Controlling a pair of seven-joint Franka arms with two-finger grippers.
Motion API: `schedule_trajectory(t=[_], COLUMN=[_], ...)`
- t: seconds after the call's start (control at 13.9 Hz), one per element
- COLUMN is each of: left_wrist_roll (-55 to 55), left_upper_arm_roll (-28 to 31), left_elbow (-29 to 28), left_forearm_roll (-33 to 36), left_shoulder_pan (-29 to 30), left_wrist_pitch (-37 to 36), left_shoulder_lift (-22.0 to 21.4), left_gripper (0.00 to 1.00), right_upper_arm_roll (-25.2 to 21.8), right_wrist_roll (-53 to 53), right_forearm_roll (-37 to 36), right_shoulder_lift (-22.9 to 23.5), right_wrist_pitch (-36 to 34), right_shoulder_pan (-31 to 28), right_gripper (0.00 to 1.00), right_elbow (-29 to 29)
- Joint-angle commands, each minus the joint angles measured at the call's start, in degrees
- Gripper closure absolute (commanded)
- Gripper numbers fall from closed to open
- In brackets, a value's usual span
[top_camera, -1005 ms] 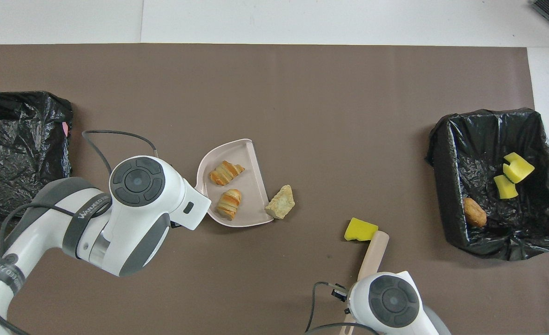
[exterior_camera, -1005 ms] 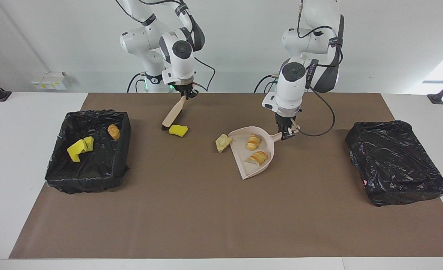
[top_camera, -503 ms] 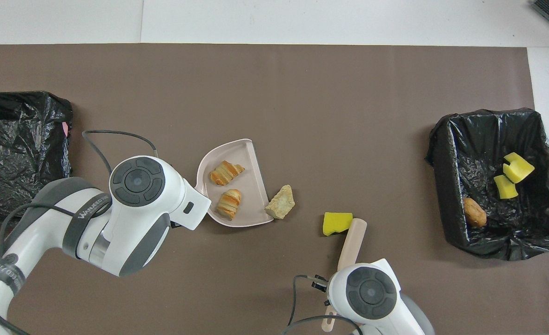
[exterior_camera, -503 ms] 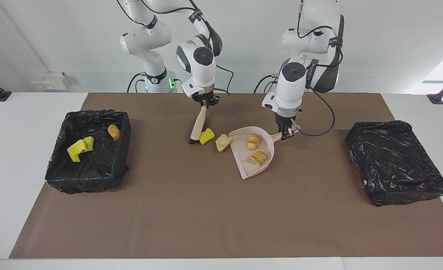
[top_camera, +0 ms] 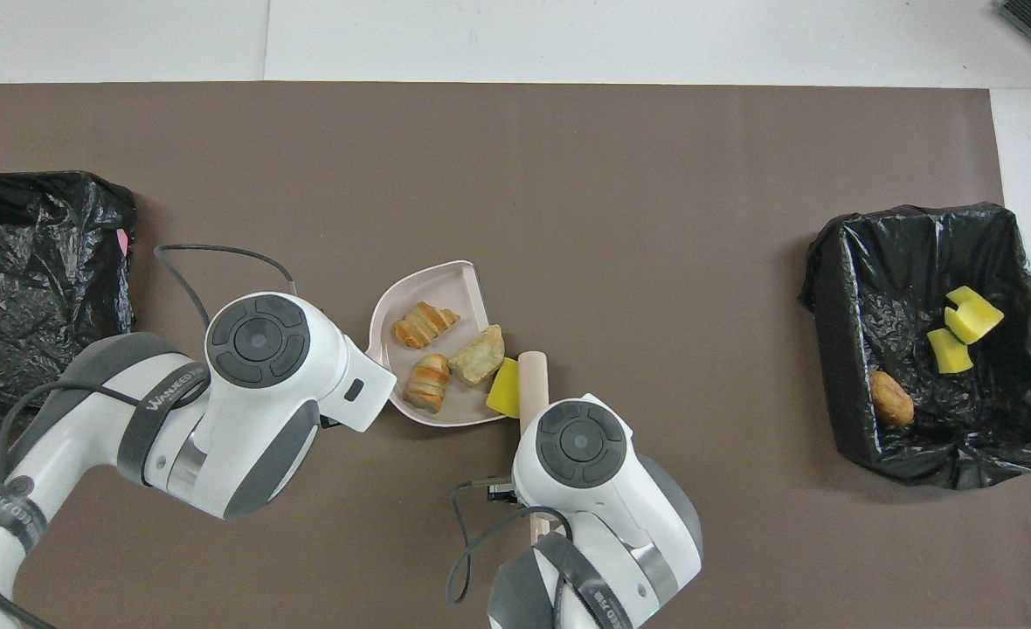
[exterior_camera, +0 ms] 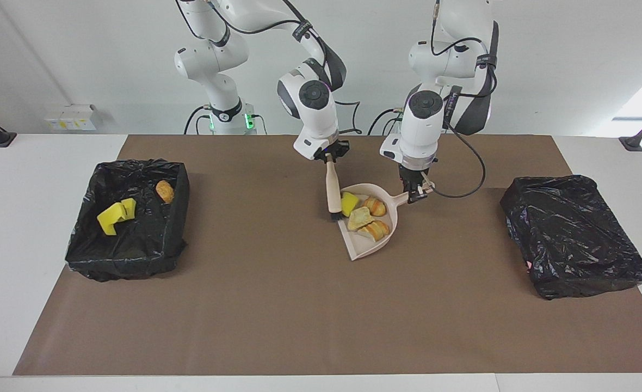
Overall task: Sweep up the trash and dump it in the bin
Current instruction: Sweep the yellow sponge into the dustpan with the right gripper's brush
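While the left gripper [exterior_camera: 414,191] stays out of it, clamped on the handle of the beige dustpan [exterior_camera: 365,246], the right gripper [exterior_camera: 329,154] grips the beige brush [exterior_camera: 332,190], whose bristles stand at the pan's open edge. Four trash scraps lie in the pan: a yellow sponge piece [exterior_camera: 348,203], a tan lump [exterior_camera: 359,217] and two orange bread lumps [exterior_camera: 375,206]. Three more lie in the black-lined bin [exterior_camera: 130,256] at the right arm's end.

Seven scraps [exterior_camera: 374,206], two bins [exterior_camera: 128,256].
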Motion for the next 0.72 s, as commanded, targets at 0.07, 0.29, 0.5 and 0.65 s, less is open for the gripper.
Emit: schedule_trajectory(t=[0.07,0.29,0.5,0.65], left_wrist_roll=[-0.1,0.2,0.3,0.3], left_upper_arm_roll=[-0.1,0.2,0.2,0.2], left_elbow=[-1.1,-0.7,-0.7,-0.6], left_forearm_roll=[-1.3,-6.9,-11.7,-13.0], left_shoulder_pan=[0.6,1.9,3.8,4.2], left_wrist_pitch=[-0.2,0.9,2.6,4.4], left_shoulder_lift=[-1.7,-1.1,-1.0,-1.0], left_gripper=[1.0,1.0,1.0,1.0], right_upper_arm_roll=[0.3,-0.7,-0.5,-0.6], right_wrist_roll=[-2.0,-1.7,-1.7,-1.7], right_forearm_roll=[5.2,3.5,-2.8,-6.5], right_shoulder_lift=[3.7,0.1,-3.7,-6.0], right_wrist_pitch=[-1.0,-9.6,-16.3,-18.4], right_shoulder_pan=[-0.2,-2.1,-6.2,-7.6], right_gripper=[1.0,1.0,1.0,1.0], right_elbow=[7.0,6.2,6.0,6.2])
